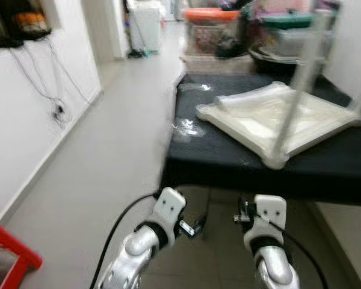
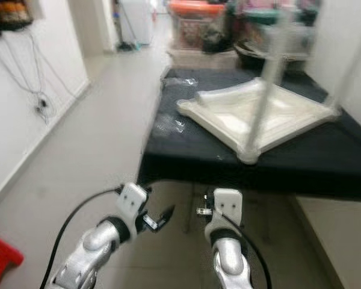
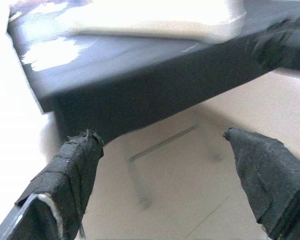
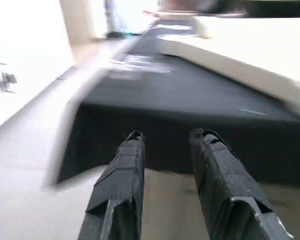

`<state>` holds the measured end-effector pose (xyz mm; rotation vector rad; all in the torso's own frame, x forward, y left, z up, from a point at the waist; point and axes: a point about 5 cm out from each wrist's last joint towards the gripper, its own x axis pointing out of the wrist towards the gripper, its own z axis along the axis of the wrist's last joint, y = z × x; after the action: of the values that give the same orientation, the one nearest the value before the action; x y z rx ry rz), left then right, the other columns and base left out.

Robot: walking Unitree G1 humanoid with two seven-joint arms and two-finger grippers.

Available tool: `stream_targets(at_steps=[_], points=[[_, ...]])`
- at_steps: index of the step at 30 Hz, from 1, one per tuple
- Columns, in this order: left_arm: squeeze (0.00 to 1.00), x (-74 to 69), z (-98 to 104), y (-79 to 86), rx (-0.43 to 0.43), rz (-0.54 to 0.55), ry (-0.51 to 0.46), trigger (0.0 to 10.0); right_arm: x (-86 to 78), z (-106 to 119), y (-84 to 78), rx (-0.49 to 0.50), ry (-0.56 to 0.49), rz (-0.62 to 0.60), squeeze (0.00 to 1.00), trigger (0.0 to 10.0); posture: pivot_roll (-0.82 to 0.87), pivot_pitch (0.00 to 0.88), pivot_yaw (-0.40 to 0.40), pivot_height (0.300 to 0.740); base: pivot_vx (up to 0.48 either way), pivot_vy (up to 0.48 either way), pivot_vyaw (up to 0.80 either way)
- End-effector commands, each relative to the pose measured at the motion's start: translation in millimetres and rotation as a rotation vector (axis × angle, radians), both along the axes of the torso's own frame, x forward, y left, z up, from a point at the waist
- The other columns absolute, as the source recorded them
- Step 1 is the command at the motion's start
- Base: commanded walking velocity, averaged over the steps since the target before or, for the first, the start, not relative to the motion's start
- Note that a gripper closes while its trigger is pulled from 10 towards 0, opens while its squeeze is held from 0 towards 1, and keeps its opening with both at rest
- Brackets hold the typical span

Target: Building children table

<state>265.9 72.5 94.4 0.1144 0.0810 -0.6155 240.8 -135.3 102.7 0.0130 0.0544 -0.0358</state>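
Tabletop (image 1: 271,120) lies inverted on black worktop (image 1: 325,165), legs up — rigid, likely light plastic; best taken at a leg or rim. Left hand (image 3: 165,165) spread wide, right hand (image 4: 165,165) slightly parted — both empty, below worktop edge.

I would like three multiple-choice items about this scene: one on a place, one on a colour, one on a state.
1. Where does the white tabletop lie?
A. on the floor
B. upside down on the black bench
C. against the wall

2. What colour is the stool at the robot's left?
A. red
B. green
C. white

3. How does the left claw stand?
A. shut on a leg
B. shut on nothing
C. open, holding nothing

Answers:
1 B: its underside faces up, with legs rising from it.
2 A: the stool is plainly red.
3 C: the left wrist view shows a wide gap between its fingers.
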Motion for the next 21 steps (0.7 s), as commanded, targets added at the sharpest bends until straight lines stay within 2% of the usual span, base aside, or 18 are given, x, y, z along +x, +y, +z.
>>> stream_targets(at_steps=[1,12,16,21], points=[[0.00,0.1,2.2,-6.7,-0.012,-0.016,-0.007,10.0,-1.9,-2.2,-6.6,-0.010,0.004,-0.018,0.00,10.0,0.04,0.000,-0.054,0.740,0.480,0.000,0.00],[0.00,2.1,4.2,-7.8,-0.009,-0.018,-0.017,10.0,-0.9,1.3,-6.9,-0.007,-0.012,-0.010,0.00,10.0,0.04,0.000,-0.054,0.740,0.462,-0.027,0.00],[0.00,2.2,4.9,-7.8,-0.006,-0.016,-0.020,10.0,-1.4,5.1,-5.2,0.010,-0.035,0.014,0.00,10.0,0.04,0.000,-0.053,0.740,0.308,-0.366,0.00],[0.00,2.3,5.7,-7.3,-0.023,-0.008,-0.005,10.0,-2.0,8.3,-4.2,0.039,-0.043,0.061,0.00,10.0,0.04,0.000,-0.058,0.740,0.000,0.000,0.00]])
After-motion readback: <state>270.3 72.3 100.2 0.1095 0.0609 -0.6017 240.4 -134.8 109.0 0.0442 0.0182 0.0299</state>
